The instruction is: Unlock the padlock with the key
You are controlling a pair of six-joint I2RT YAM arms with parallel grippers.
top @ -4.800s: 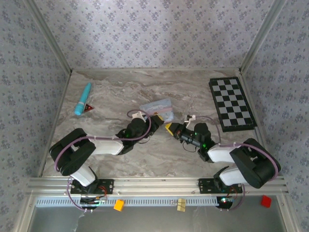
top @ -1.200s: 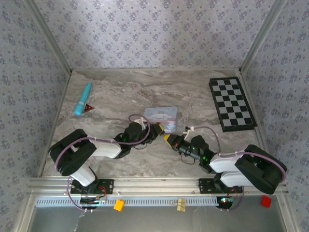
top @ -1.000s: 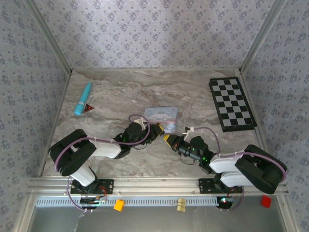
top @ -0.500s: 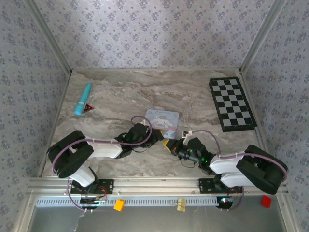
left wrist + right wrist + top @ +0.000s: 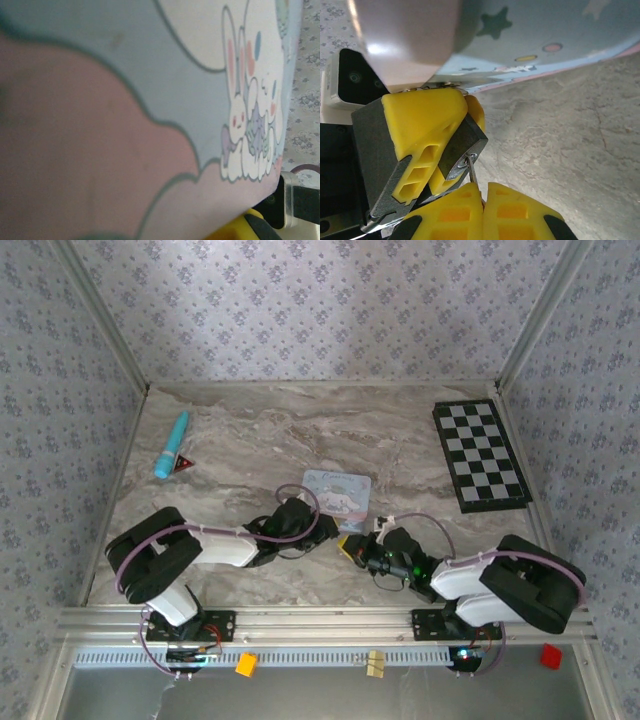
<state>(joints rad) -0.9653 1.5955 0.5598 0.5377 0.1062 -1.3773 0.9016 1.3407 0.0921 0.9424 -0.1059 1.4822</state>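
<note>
**Padlock** point(image 5: 461, 144): small, dark grey, flat-sided metal body. It is clamped between the yellow pads of the left gripper point(image 5: 330, 534), at the near middle of the counter point(image 5: 250, 430). In the right wrist view the long axis runs on a diagonal. The keyhole end, ringed in bright metal, points down towards the right gripper point(image 5: 485, 199). The shackle end is hidden behind the pads.

**Key** point(image 5: 473, 175): thin bare-metal blade. It rises from the seam of the right gripper's fingertips, which are pressed tight together on it. Its tip is at the keyhole, but how deep it sits cannot be made out. The bow is hidden between the fingertips.

**Grippers**: moulded yellow plastic fingers with slotted openings, on dark grey mounts. The two meet tip to tip.

**Tin** point(image 5: 337, 487): rectangular, pastel blue and pink, with a glossy lid printed with cartoon rabbits, a star and dots. It lies just beyond the grippers. Up close it is blurred and cut off by the frame. Whether it touches the left gripper cannot be told.

**Counter**: marbled grey-brown stone pattern with a matt surface.

**Checkerboard** point(image 5: 480, 455): black and grey squares, lying flat at far right.

**Teal tube** point(image 5: 171, 444): slender, at far left, with a small red triangle point(image 5: 184, 464) just beside it.
</note>
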